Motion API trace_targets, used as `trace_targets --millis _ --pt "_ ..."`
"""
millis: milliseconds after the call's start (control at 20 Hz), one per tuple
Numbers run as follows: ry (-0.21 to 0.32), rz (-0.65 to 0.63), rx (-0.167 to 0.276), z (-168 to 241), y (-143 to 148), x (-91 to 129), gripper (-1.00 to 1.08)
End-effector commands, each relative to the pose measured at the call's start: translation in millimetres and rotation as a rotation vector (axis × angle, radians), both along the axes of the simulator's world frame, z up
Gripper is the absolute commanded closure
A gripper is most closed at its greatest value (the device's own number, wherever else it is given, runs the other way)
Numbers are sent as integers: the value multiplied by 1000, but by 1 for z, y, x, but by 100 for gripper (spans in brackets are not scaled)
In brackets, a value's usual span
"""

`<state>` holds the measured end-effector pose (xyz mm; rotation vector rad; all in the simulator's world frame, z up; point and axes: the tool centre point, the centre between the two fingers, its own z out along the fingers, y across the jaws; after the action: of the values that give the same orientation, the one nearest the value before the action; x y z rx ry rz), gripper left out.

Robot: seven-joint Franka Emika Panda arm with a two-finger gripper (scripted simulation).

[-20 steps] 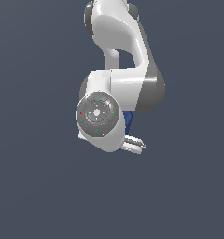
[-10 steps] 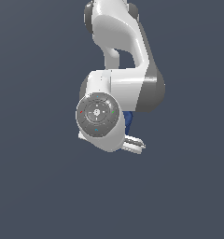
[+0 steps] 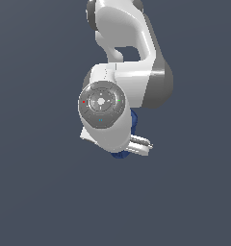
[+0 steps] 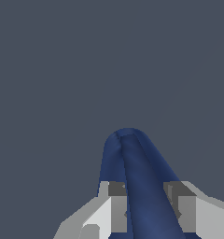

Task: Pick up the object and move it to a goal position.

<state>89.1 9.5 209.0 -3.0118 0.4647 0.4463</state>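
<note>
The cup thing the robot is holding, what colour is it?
Dark blue. The object shows best in the wrist view, sitting between the gripper fingers.

A plain dark grey-blue ground [image 3: 35, 192] fills both views

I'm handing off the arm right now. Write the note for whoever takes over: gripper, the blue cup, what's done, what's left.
Gripper: shut on the blue cup, one finger on each side; the wrist view shows the cup between them.
Cup: in the exterior view only slivers of it show from behind the wrist, so judge the grip from the wrist view.
Done: the cup is gripped.
Left: carry it to the goal position. No goal marker appears in either view, and neither view shows whether the cup is clear of the surface.
</note>
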Motion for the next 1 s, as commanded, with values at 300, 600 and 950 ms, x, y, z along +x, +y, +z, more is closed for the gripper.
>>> trace_targets --millis 300,600,950 --pt "-136 26 9 57 9 6 108" --pt "-272 53 18 114 18 3 108" --pt "-431 84 29 179 26 -10 108"
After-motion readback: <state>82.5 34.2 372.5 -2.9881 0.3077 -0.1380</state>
